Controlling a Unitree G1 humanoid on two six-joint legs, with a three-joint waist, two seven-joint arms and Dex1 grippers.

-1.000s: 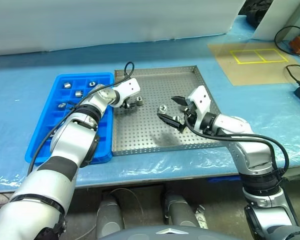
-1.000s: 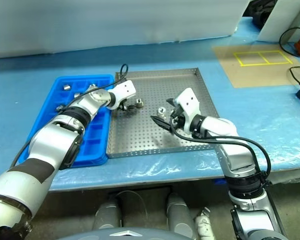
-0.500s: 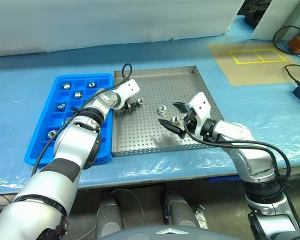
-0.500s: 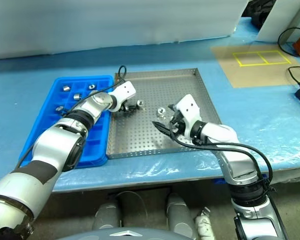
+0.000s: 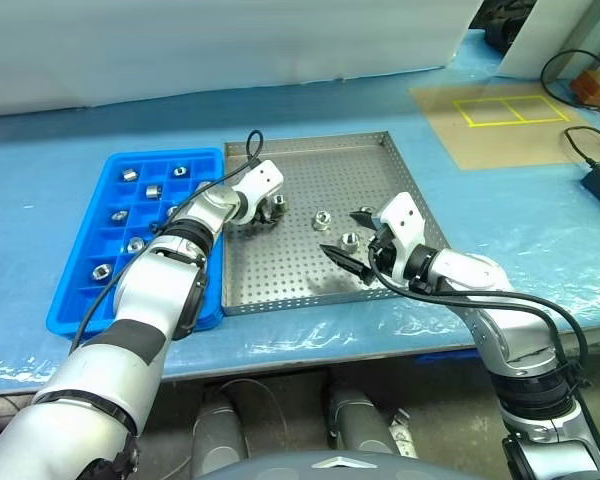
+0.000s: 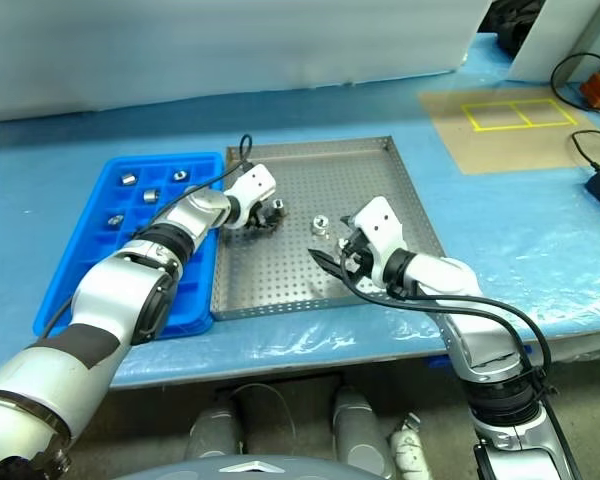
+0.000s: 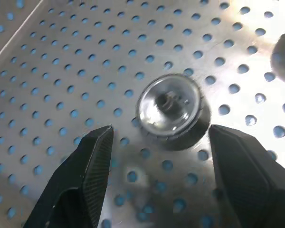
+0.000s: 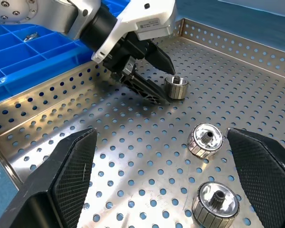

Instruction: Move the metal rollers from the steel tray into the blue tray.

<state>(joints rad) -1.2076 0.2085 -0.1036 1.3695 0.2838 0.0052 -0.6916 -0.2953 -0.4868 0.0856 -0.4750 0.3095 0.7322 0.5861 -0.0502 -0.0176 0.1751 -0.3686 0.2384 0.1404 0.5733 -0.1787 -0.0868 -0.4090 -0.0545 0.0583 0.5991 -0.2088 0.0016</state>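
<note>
This looks like a factory or workshop parts-sorting station. A long bench (image 5: 70, 330) is wrapped in blue plastic sheeting. On it sit a perforated steel tray (image 5: 280, 275) and a blue tray (image 5: 75, 300) split into small square compartments, both holding machined metal rollers (image 5: 323, 216). A brown mat (image 5: 500, 125) marked with yellow tape rectangles lies farther along the bench, with black cables (image 5: 580, 145) beside it. A plain white panel (image 5: 230, 40), possibly a partition, stands behind.
</note>
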